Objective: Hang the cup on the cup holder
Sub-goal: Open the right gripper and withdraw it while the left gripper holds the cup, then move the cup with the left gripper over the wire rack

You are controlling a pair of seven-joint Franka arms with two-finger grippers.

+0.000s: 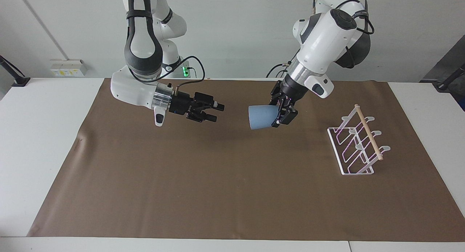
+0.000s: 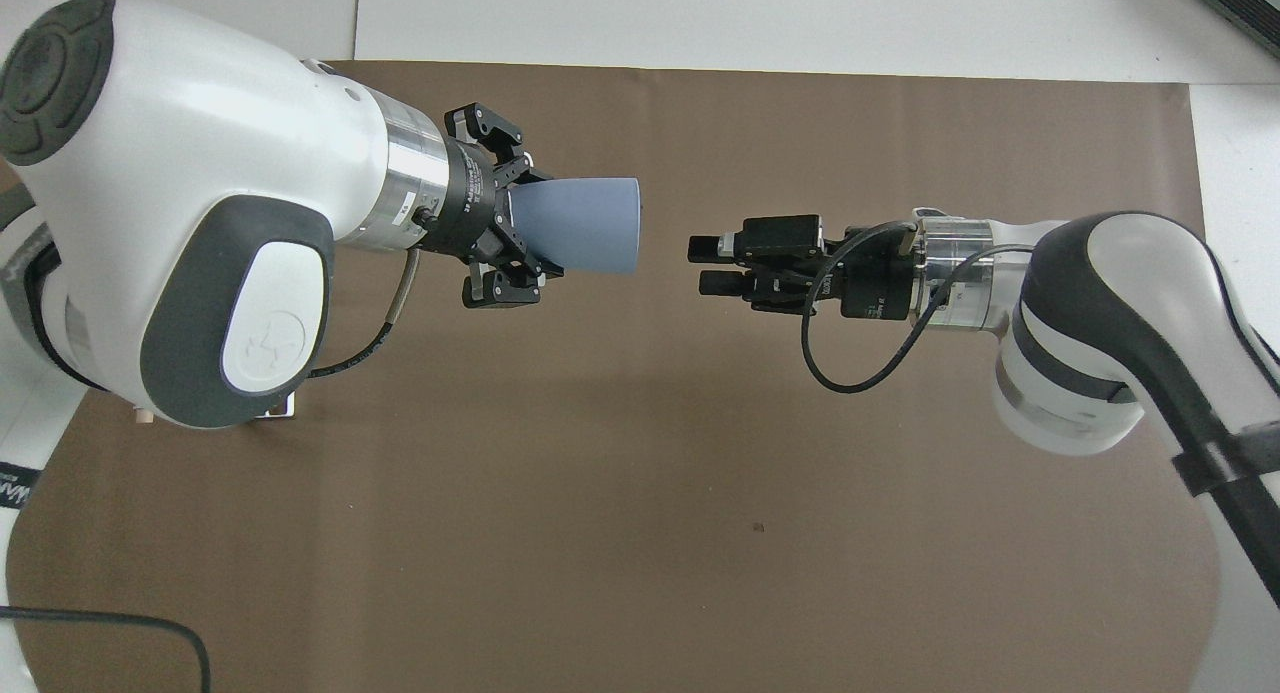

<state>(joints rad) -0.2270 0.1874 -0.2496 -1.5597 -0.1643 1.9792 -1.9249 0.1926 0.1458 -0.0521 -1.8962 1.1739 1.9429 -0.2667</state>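
Cup looks light, stiff, smooth plastic; my left hand grips its narrow base in the air over the worktop, which suits hanging. Right hand hangs open nearby.

The cup looks like smooth matt plastic in a pale blue, with no shine on its wall. The cup holder is thin white coated wire, slightly glossy, carrying a bare light wooden dowel with a dull, unvarnished look. The brown mat looks like matt paper or thin sheet, flat and smooth, with a slight crease near the right arm's end. The worktop under it is a smooth white laminate with a faint sheen. Both arms wear glossy white plastic shells with dark grey panels and brushed metal wrist rings; the left gripper and right gripper are matt black.
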